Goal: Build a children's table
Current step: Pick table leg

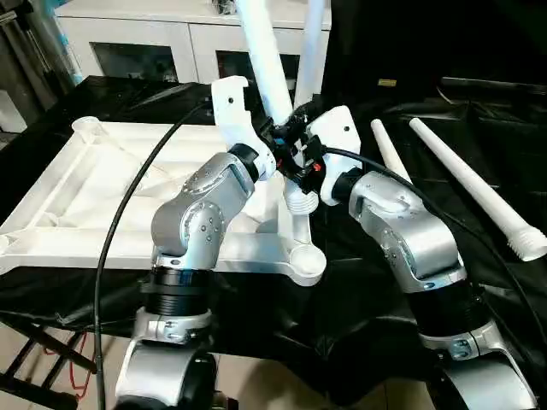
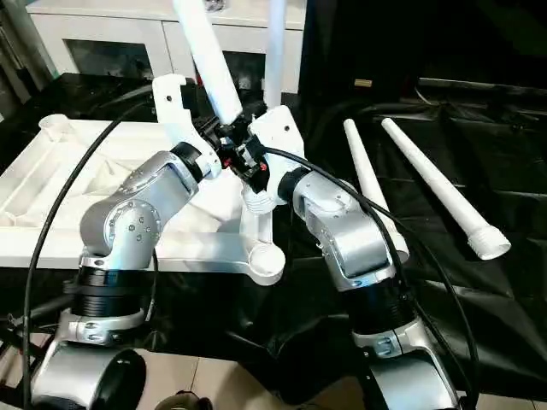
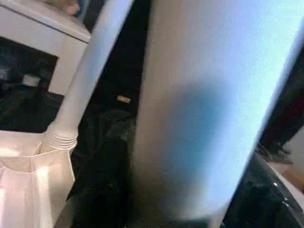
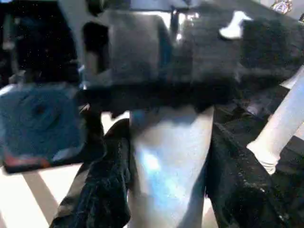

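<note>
Both my hands, left hand (image 1: 275, 137) and right hand (image 1: 301, 154), clamp one leg (image 1: 261, 51); it leans slightly off upright, foot above the tabletop (image 1: 51, 205) socket.

The white tabletop (image 1: 102, 196) lay ribbed underside up, left of the pincers. A tapered leg (image 1: 265, 64) rose tilted between both pincers, its ridged end (image 1: 301, 198) just below them. A second leg (image 1: 314, 43) stood beyond; two legs (image 1: 479, 192) lay to their right
</note>
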Motion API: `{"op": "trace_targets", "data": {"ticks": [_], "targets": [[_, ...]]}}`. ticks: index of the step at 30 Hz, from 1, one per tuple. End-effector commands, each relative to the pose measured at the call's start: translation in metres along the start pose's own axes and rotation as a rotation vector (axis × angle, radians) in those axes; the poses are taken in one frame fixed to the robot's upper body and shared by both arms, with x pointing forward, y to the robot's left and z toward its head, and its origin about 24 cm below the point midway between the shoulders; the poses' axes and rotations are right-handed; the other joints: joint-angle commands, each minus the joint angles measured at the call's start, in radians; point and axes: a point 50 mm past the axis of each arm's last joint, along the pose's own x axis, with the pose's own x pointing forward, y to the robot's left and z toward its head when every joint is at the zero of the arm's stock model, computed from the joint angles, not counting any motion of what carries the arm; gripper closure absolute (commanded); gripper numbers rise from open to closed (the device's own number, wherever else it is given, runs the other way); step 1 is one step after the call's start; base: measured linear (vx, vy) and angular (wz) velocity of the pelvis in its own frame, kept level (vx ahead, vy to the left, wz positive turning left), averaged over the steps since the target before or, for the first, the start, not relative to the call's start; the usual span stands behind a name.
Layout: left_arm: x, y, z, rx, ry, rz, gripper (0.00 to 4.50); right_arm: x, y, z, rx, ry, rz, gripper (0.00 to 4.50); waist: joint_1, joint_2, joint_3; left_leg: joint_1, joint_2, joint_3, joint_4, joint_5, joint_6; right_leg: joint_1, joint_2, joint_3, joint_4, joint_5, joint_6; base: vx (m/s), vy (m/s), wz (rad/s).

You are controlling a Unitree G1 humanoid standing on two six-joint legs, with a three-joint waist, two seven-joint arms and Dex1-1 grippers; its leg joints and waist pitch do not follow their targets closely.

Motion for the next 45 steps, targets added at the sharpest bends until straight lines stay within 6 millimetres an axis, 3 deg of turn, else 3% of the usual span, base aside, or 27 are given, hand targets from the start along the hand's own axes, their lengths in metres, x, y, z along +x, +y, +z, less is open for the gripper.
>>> {"op": "trace_targets", "data": {"ticks": [1, 7, 10, 12, 13, 15, 20, 23, 30, 33, 34, 37, 45], "targets": [[0.004, 0.003, 0.001, -0.044, -0.012, 0.031, 2.43, 0.003, 0.016, 0.027, -0.03, -0.119, 0.085, 2.7, -0.001, -0.012, -0.082, 0.021, 0.039, -0.013, -0.063, -0.091, 0.019, 0.06, -0.071, 0.044, -0.066, -0.044, -0.206, 0.0, 0.0, 0.0], [0.002, 0.002, 0.002, -0.064, -0.004, -0.021, 2.55, 0.003, 0.015, 0.027, 0.018, -0.125, 0.089, 2.7, 0.0, -0.015, -0.084, 0.021, 0.039, -0.013, -0.061, -0.07, 0.034, 0.058, -0.072, 0.043, -0.063, -0.033, -0.206, 0.0, 0.0, 0.0], [0.0, 0.003, 0.004, -0.054, 0.005, -0.057, 2.57, 0.0, 0.012, 0.027, 0.063, -0.126, 0.118, 2.0, 0.0, -0.011, -0.083, 0.021, 0.039, -0.013, -0.062, -0.075, 0.036, 0.058, -0.071, 0.043, -0.064, -0.038, -0.206, 0.0, 0.0, 0.0], [-0.002, 0.004, 0.004, -0.03, 0.038, -0.137, 2.57, -0.008, 0.006, 0.025, 0.125, -0.105, 0.195, 1.98, 0.001, -0.01, -0.083, 0.023, 0.038, -0.012, -0.062, -0.085, 0.04, 0.059, -0.07, 0.044, -0.065, -0.036, -0.21, 0.0, 0.0, 0.0], [-0.002, 0.004, 0.004, -0.02, 0.052, -0.164, 2.59, -0.012, 0.004, 0.024, 0.138, -0.092, 0.227, 1.73, 0.002, -0.002, -0.084, 0.024, 0.039, -0.014, -0.061, -0.083, 0.04, 0.059, -0.067, 0.043, -0.064, -0.026, -0.206, 0.0, 0.0, 0.0], [-0.004, 0.004, 0.003, -0.006, 0.089, -0.229, 2.6, -0.02, 0.002, 0.021, 0.147, -0.059, 0.31, 1.58, 0.003, 0.001, -0.085, 0.025, 0.039, -0.014, -0.06, -0.074, 0.042, 0.059, -0.067, 0.043, -0.059, 0.003, -0.209, 0.0, 0.0, 0.0], [-0.01, 0.006, 0.003, 0.011, 0.154, -0.347, 2.6, -0.039, -0.004, 0.012, 0.158, 0.019, 0.458, 1.23, 0.005, -0.002, -0.086, 0.025, 0.04, -0.015, -0.06, -0.088, 0.032, 0.064, -0.07, 0.041, -0.059, -0.001, -0.229, 0.0, 0.0, 0.0], [-0.019, 0.0, 0.005, 0.013, 0.231, -0.552, 2.6, -0.05, -0.009, 0.007, 0.219, 0.072, 0.543, 1.07, 0.004, -0.002, -0.084, 0.024, 0.037, -0.013, -0.06, -0.096, 0.034, 0.065, -0.072, 0.042, -0.062, -0.034, -0.237, 0.0, 0.0, 0.0], [-0.034, -0.017, 0.016, -0.028, 0.261, -0.83, 2.6, -0.058, -0.003, 0.005, 0.264, 0.146, 0.673, 1.06, 0.004, 0.0, -0.084, 0.027, 0.042, -0.012, -0.06, -0.102, 0.028, 0.061, -0.072, 0.041, -0.059, -0.051, -0.264, 0.0, 0.0, 0.0], [-0.035, -0.02, 0.018, -0.047, 0.246, -0.861, 2.6, -0.062, 0.001, 0.0, 0.274, 0.19, 0.72, 1.06, 0.005, -0.001, -0.081, 0.029, 0.042, -0.012, -0.06, -0.117, 0.019, 0.06, -0.071, 0.043, -0.063, -0.083, -0.251, 0.0, 0.0, 0.0], [-0.035, -0.021, 0.019, -0.055, 0.239, -0.875, 2.6, -0.063, 0.003, -0.001, 0.278, 0.204, 0.727, 1.33, 0.005, -0.005, -0.08, 0.027, 0.041, -0.012, -0.062, -0.125, 0.017, 0.061, -0.072, 0.043, -0.066, -0.106, -0.246, 0.0, 0.0, 0.0], [-0.037, -0.023, 0.023, -0.086, 0.219, -0.907, 2.6, -0.063, 0.005, -0.004, 0.284, 0.225, 0.73, 1.45, 0.005, -0.007, -0.079, 0.029, 0.041, -0.012, -0.063, -0.138, 0.005, 0.061, -0.074, 0.044, -0.07, -0.156, -0.231, 0.0, 0.0, 0.0], [-0.04, -0.023, 0.026, -0.106, 0.212, -0.934, 2.6, -0.061, 0.005, -0.004, 0.293, 0.225, 0.723, 2.26, 0.006, -0.002, -0.082, 0.027, 0.039, -0.013, -0.062, -0.115, 0.006, 0.06, -0.072, 0.043, -0.067, -0.122, -0.229, 0.0, 0.0, 0.0]]}}
